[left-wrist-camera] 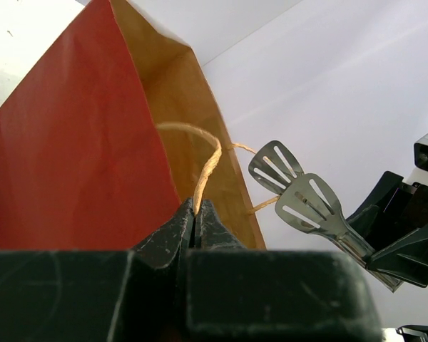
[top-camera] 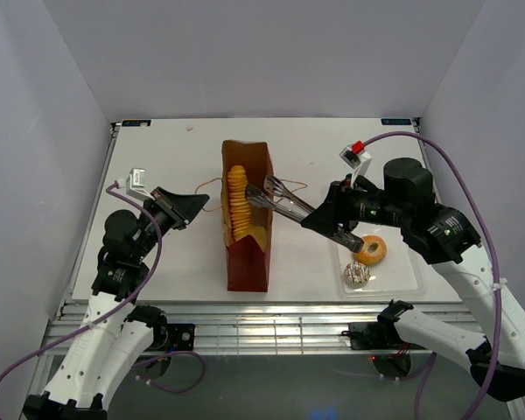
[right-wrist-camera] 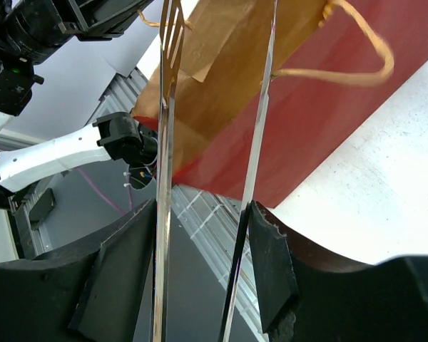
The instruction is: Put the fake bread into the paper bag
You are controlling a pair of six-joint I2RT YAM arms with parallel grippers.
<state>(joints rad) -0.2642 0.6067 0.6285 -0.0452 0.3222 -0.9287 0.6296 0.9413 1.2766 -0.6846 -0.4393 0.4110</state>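
Note:
The paper bag (top-camera: pixel 245 254) lies on the table with its mouth facing up toward the camera. The long ridged loaf (top-camera: pixel 237 203) lies inside it. My left gripper (top-camera: pixel 197 203) is shut on the bag's twine handle (left-wrist-camera: pixel 210 160) at the bag's left side (left-wrist-camera: pixel 78 142). My right gripper (top-camera: pixel 328 219) holds the metal tongs (top-camera: pixel 284 199), whose empty tips hang spread over the bag's right edge. One ring bun (top-camera: pixel 370 250) and the small whitish pastry (top-camera: pixel 357 273) lie on the clear tray (top-camera: pixel 407 267). No second ring bun shows.
The tongs' slotted tips (left-wrist-camera: pixel 299 196) show right of the bag in the left wrist view. In the right wrist view the tong arms (right-wrist-camera: pixel 164 142) run between my fingers toward the bag (right-wrist-camera: pixel 328 114) and its other handle (right-wrist-camera: pixel 357 71). White walls enclose the table.

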